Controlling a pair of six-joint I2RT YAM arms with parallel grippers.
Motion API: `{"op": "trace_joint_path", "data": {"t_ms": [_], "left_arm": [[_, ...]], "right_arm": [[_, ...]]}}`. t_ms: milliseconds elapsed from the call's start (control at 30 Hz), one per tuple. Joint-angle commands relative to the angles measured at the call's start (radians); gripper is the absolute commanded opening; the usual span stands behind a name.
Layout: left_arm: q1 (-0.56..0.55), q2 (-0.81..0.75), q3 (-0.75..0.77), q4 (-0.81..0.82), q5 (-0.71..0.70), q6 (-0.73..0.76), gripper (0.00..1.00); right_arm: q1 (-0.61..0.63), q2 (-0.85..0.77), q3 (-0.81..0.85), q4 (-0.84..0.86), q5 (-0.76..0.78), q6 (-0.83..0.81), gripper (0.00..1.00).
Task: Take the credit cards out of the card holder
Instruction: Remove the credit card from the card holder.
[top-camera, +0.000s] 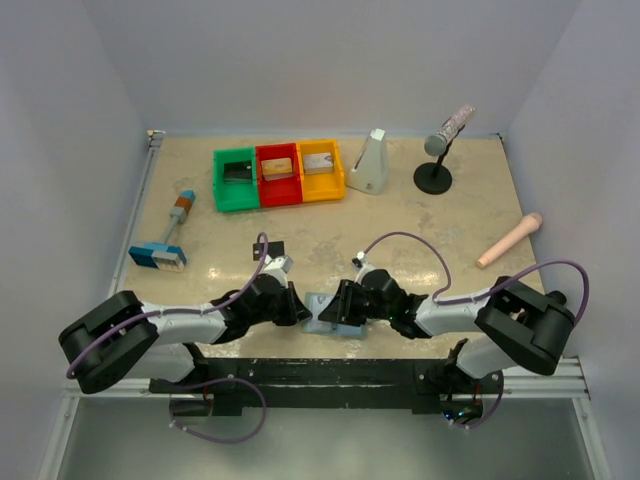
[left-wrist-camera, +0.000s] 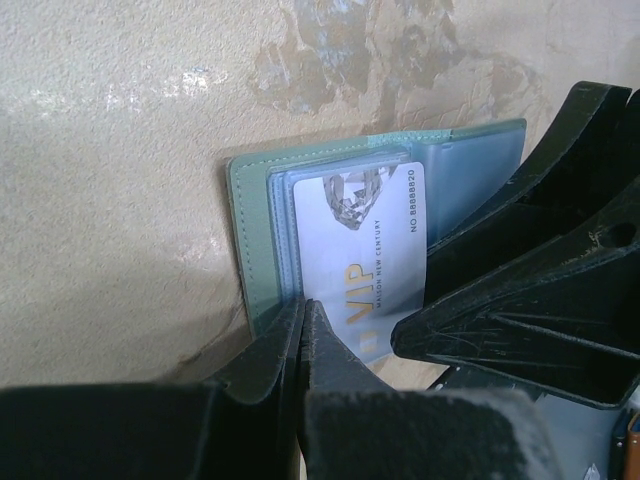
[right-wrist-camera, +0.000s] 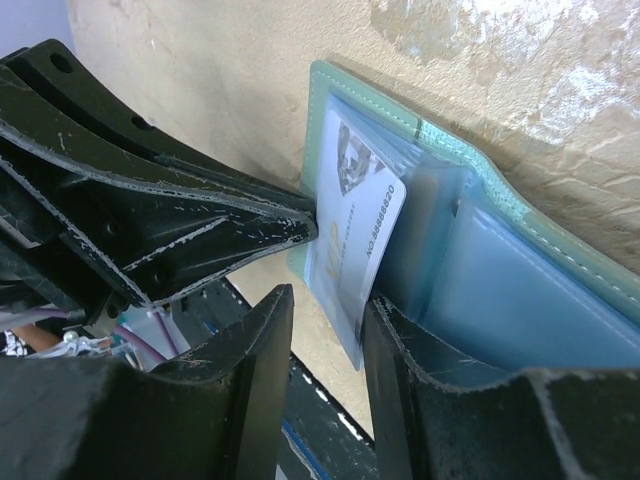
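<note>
The blue-grey card holder (top-camera: 321, 320) lies open at the table's near edge between my two grippers. In the left wrist view its rim (left-wrist-camera: 245, 230) and pale pockets show, with a silver-grey VIP card (left-wrist-camera: 365, 240) sticking halfway out. My left gripper (left-wrist-camera: 303, 306) is shut, pinching the holder's edge beside the card. In the right wrist view my right gripper (right-wrist-camera: 328, 297) is open with the card's (right-wrist-camera: 362, 240) free corner between its fingers, the right finger against the holder's pocket (right-wrist-camera: 520, 290). The left gripper's tip (right-wrist-camera: 300, 226) touches the holder's edge.
Green (top-camera: 236, 180), red (top-camera: 277, 174) and yellow (top-camera: 321, 170) bins stand at the back, each with a small flat item inside. A blue-headed brush (top-camera: 163, 243) lies left. A white wedge (top-camera: 370, 162), a microphone stand (top-camera: 436, 160) and a pink cylinder (top-camera: 510, 240) are right.
</note>
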Motion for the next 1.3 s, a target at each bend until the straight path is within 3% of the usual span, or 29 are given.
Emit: {"op": "trace_joint_path", "data": {"t_ms": [0,1267], "left_arm": [[-0.007,0.029,-0.008,0.071,0.050,0.005,0.00],[-0.005,-0.020,-0.047,-0.007,-0.029,-0.019,0.00]], "right_arm": [[0.009,0.022,0.056,0.071,-0.043,-0.005,0.38],[-0.011,-0.149,0.017,-0.102,0.006,-0.042,0.29]]}}
